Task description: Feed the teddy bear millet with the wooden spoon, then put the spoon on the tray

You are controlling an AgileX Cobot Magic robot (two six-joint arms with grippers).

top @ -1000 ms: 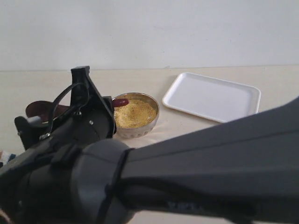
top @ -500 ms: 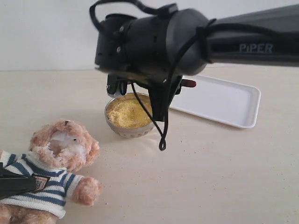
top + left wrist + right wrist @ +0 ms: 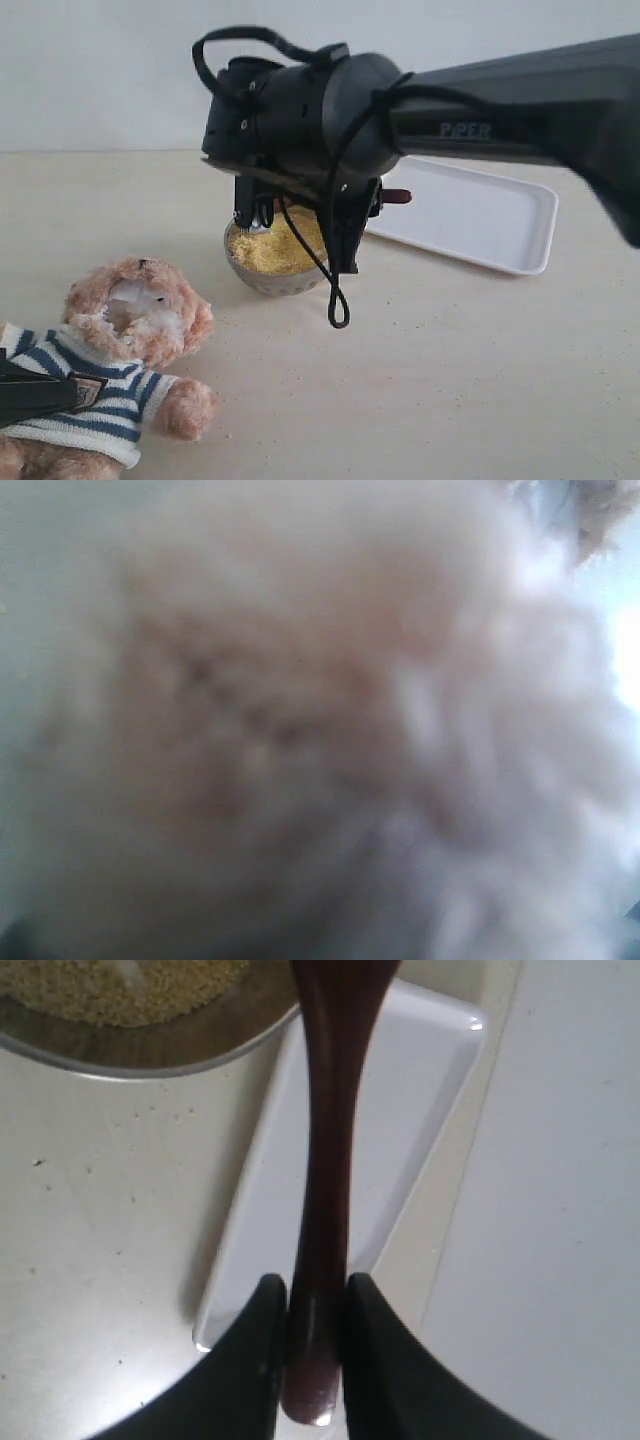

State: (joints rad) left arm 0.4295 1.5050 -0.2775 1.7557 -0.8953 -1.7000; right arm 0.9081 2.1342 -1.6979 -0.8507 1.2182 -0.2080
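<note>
The right gripper (image 3: 312, 1295) is clamped on the wooden spoon (image 3: 328, 1130) near its handle end, and the spoon's length points toward the millet (image 3: 268, 252). The teddy bear (image 3: 135, 320) lies face up, well left of the bowl; the tray (image 3: 500, 225) is on the opposite side. The left gripper (image 3: 40, 395) is at the bear's sweater; I cannot tell its jaws.
</note>
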